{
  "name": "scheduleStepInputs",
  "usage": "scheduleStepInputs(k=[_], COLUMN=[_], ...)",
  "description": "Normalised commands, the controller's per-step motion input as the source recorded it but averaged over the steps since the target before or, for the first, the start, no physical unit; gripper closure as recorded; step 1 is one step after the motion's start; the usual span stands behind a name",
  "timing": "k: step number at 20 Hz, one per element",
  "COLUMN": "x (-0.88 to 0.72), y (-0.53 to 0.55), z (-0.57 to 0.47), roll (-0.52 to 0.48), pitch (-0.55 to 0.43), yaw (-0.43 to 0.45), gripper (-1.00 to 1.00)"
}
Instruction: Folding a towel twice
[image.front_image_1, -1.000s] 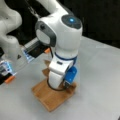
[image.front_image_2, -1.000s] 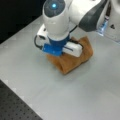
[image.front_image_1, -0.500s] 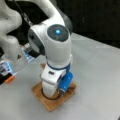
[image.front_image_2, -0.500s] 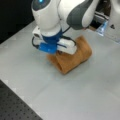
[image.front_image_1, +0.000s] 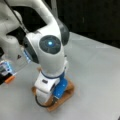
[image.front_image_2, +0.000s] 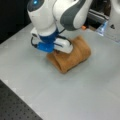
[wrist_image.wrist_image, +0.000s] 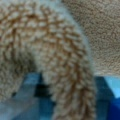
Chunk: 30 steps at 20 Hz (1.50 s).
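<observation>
Since 1 second ago my arm has swung lower and closer over the towel (image.front_image_2: 75, 55), which now looks like a smaller, thicker bundle. The gripper (image.front_image_2: 56, 51) holds the towel's near edge above the grey table (image.front_image_2: 82, 95). In the wrist view, a loopy, fuzzy fold of towel (wrist_image.wrist_image: 62, 62) wraps over a blue finger (wrist_image.wrist_image: 105, 100); I cannot tell how wide the fingers are.

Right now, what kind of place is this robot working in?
Probably a robotics lab: a white arm's gripper holds a folded towel on a bare grey table, with a perforated black board alongside.
</observation>
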Motion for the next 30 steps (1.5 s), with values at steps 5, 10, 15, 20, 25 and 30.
scheduleStepInputs(k=[5, 10, 15, 20, 25, 30], x=[-0.10, 0.05, 0.12, 0.13, 0.14, 0.13], y=[-0.11, -0.16, -0.23, -0.27, -0.28, -0.21], z=[-0.21, -0.18, -0.18, -0.17, -0.12, -0.10], roll=[0.104, 0.129, 0.163, 0.179, 0.171, 0.165], pitch=[-0.162, -0.179, -0.168, -0.098, -0.040, -0.017], yaw=[-0.089, -0.034, 0.035, 0.023, 0.037, 0.006], gripper=[1.00, 1.00, 1.00, 1.00, 1.00, 1.00])
